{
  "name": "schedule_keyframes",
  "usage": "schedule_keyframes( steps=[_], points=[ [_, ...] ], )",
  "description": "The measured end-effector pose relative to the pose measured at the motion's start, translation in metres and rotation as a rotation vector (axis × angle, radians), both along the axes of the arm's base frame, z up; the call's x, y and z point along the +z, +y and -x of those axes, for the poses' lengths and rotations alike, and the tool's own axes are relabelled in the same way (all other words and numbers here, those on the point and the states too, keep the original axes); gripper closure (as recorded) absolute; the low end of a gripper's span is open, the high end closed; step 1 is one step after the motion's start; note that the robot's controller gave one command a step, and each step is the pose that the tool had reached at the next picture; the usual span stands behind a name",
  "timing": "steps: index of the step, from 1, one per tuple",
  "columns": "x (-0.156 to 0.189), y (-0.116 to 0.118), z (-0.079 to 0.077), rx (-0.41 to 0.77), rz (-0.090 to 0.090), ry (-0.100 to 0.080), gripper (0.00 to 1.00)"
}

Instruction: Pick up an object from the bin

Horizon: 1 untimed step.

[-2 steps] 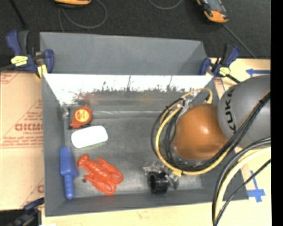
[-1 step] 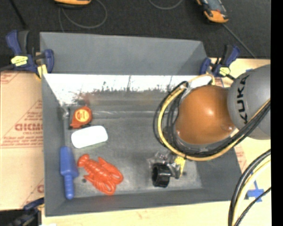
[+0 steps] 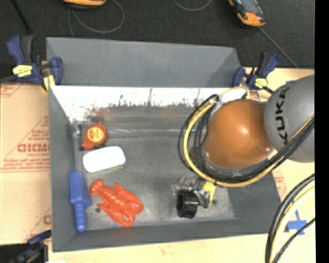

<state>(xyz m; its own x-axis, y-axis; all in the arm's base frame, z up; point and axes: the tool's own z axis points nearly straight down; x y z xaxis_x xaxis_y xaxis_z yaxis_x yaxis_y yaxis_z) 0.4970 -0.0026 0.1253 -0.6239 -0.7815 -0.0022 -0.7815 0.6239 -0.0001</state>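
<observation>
One camera hangs above the bin (image 3: 153, 166), looking down from the 6 o'clock side, so the far wall (image 3: 142, 64) at 12 shows broad. The whole bin fits in close; the arm (image 3: 293, 119) enters from 3 o'clock.

Orange-covered wrist (image 3: 236, 136) low, arm (image 3: 289, 116) from the right.

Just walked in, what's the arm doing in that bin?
The arm's gripper is down near the front right of the bin. Four things lie apart from it at the left: an orange round gadget, a white oval block, a blue-handled tool and, nearest it, a red toy lobster. All rest on the floor.
</observation>
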Motion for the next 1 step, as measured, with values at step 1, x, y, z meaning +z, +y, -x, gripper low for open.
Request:
schedule_keyframes(
  steps=[1],
  points=[
    [0.0616,0.0057,-0.0107,0.019,0.000,0.000,1.00]
  ],
)
